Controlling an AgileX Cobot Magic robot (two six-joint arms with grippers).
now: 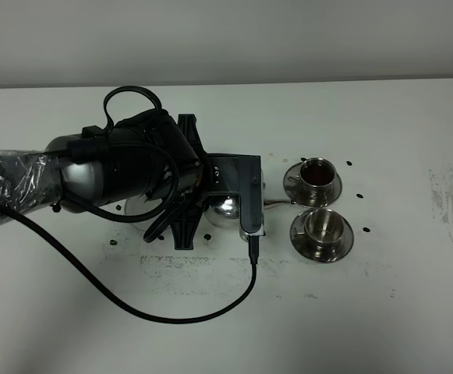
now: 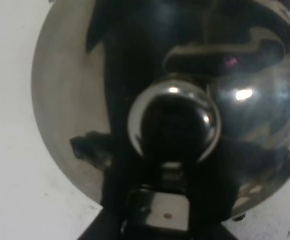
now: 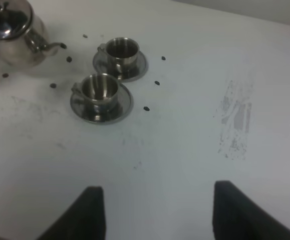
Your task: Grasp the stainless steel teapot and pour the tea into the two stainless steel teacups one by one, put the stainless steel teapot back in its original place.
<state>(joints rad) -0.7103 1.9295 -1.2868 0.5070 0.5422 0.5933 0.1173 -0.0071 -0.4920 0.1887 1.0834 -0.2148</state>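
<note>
pot [image 1: 228, 209] sits mid-table, mostly hidden under your left wrist. its spout [image 1: 277, 202] points toward the gap between the two cups. lid knob [image 2: 173, 122] fills the left wrist view, and the pot looks about upright. can't tell if its base is clear of the table [image 1: 382, 312].

left jaws: mostly closed at the handle end of the pot, behind the lid hinge. it reads as a grip on the handle, though the handle itself is hidden. right jaws: spread wide, nothing between them, hanging well back from the cups.

far cup [image 1: 332, 167]: dark reddish tea [image 1: 317, 174] in it, well up the wall. near cup [image 1: 324, 226]: bare steel inside, looks dry. each cup stands on its own saucer [image 1: 343, 243], and the two saucers nearly touch.

step, my read: one cup poured, the second pending. next you need to bring the spout over the near cup and tip slowly. the thin spout and small cup leave little margin, and the filled cup stands just beside. disc for the return: can't make it out under the arm.
</note>
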